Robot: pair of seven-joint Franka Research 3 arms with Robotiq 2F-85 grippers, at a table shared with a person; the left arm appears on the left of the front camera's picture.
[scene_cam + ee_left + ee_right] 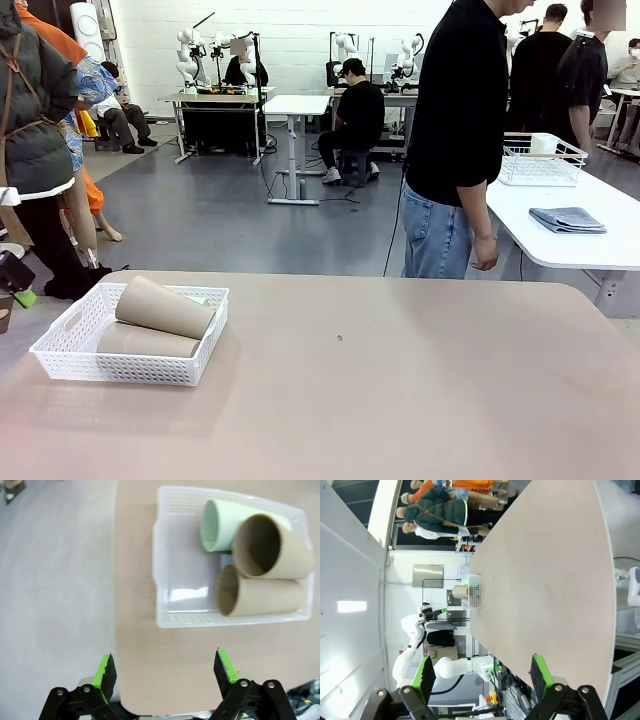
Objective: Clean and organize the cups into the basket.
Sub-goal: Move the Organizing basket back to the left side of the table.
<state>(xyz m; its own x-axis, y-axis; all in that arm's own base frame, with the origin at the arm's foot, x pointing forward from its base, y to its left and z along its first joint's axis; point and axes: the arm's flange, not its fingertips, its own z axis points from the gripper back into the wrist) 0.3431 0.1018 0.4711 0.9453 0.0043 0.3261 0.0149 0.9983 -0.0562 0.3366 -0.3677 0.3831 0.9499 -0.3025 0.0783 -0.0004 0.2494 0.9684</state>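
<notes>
Cups in the basket (186,575), all three lying on their sides at my left end of the desk (400,380).

Basket first: thin white perforated plastic, light I judge, best lifted by an end cut-out or the rim. Inside it, one tan cup (260,597) lies along the floor, a second tan cup (272,547) rests tilted on top of it, and the mint cup (220,525) lies beside them, partly under that top one. They look matte, stiff and light, likely not slippery; I would pinch a rim wall at an open mouth. Desk is smooth, beige, otherwise bare; a person stands at its far side, in an open room with a grey floor. My left jaws (165,672) hang spread above the near desk edge, holding nothing; my right jaws (482,677) are spread too, well away.
</notes>
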